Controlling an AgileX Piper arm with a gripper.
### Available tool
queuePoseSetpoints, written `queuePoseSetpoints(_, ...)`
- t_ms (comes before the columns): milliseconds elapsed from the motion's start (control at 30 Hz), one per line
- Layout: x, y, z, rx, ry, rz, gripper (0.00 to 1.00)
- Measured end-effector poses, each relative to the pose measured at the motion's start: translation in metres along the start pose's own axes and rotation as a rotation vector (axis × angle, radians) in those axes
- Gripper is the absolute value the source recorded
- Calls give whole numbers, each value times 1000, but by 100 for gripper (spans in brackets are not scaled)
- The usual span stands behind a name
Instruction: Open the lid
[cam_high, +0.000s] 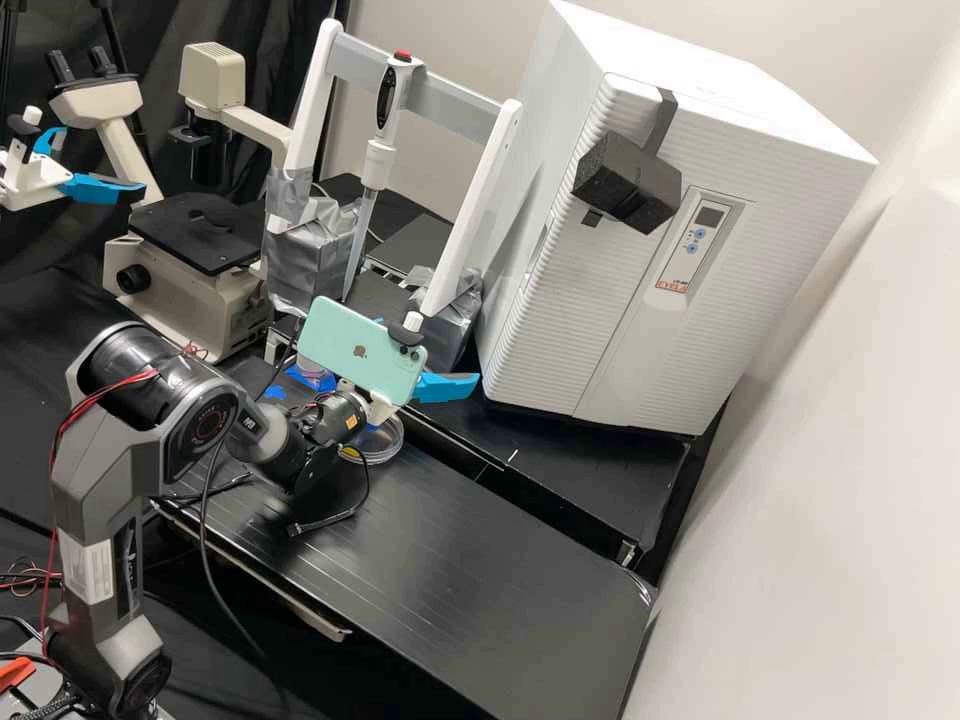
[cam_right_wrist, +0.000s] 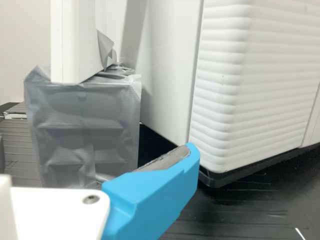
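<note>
In the high view my gripper (cam_high: 447, 388) is over the bench, left of the lower front corner of the white cabinet (cam_high: 560, 290); a mint phone on its mount hides part of it. The fingers stand apart, with nothing seen between them. A black foam block (cam_high: 628, 182) sticks out from the cabinet's upper front, well above the gripper. Under the wrist lies a clear round dish (cam_high: 378, 443), partly hidden; whether it has a lid I cannot tell. In the wrist view the gripper (cam_right_wrist: 155, 192) shows one blue finger, its tip before the cabinet's ribbed corner (cam_right_wrist: 225, 100).
A white frame (cam_high: 480, 210) rises beside the cabinet, its feet wrapped in silver tape (cam_right_wrist: 82, 130). A pipette (cam_high: 380, 150) hangs on it. Behind stands a microscope (cam_high: 200, 280). Another arm's gripper (cam_high: 100, 188) is at the left edge. Cables hang by my arm.
</note>
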Motion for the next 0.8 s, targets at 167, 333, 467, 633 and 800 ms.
queuePoseSetpoints(167,0,0,0,0,0,0,100)
queuePoseSetpoints(333,-6,2,5,-9,-9,4,100)
queuePoseSetpoints(467,-25,11,11,-7,0,28,100)
queuePoseSetpoints(633,-63,24,13,14,70,97,100)
queuePoseSetpoints(800,-96,24,11,12,142,113,100)
